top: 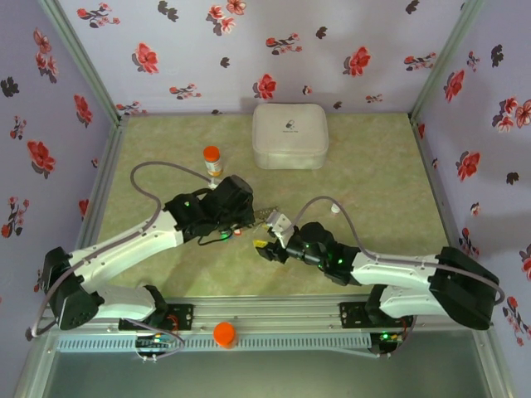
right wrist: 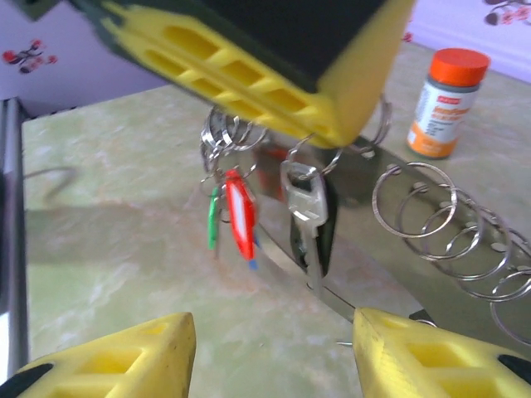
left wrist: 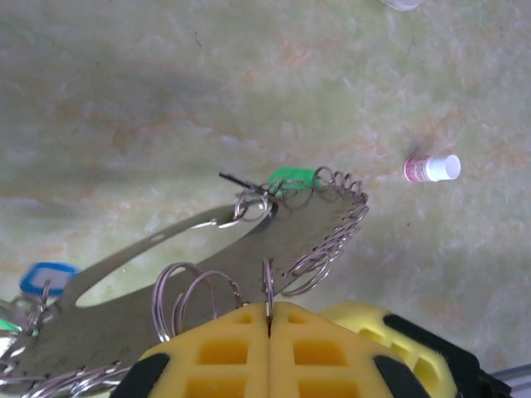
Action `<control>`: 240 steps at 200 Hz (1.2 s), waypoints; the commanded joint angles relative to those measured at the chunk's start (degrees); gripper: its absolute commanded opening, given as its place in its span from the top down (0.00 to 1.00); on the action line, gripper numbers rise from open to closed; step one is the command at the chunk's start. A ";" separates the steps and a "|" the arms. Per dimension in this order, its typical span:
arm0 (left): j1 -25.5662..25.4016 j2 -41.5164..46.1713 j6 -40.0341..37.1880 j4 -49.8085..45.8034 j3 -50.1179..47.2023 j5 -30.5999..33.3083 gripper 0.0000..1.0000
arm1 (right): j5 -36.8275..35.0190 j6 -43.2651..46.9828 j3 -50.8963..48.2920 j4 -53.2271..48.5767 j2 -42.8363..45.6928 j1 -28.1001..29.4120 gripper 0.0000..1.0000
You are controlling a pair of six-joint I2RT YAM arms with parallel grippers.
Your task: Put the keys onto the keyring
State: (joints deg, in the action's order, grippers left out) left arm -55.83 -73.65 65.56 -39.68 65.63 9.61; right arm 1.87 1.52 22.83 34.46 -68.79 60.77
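Flowered purple walls point(top: 332, 50) enclose a green marbled table point(top: 373, 166). Near its middle, the left gripper point(left wrist: 270, 308) is clamped on the keyring point(left wrist: 108, 327), pinching one of its small split rings and holding it clear of the table. The right gripper point(right wrist: 272, 336) sits just beside it on the near side, jaws half open, holding nothing.

Handling, as I judge it:
- The keyring is thin, stiff metal, light but slick. It may pivot between the pads, so I would grip it on bare band between the small split rings point(right wrist: 431, 207).
- The keys point(right wrist: 303, 203) hang from those rings beside a red tag point(right wrist: 241, 215) and a green tag point(right wrist: 213, 217). They are light and swing freely. I would take one across the flat head, not by its tag.

An orange-capped bottle point(top: 212, 160) stands apart at the far left.
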 commanded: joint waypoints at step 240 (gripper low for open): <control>1.78 -2.06 7.65 -6.02 5.39 -6.33 1.00 | -3.09 -2.35 -3.83 20.78 -13.24 -0.05 1.00</control>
State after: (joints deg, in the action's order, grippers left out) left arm -54.94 -76.62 71.48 -45.60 70.02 2.90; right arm -0.01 1.02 20.73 55.33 -80.18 60.75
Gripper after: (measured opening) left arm 0.043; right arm 0.050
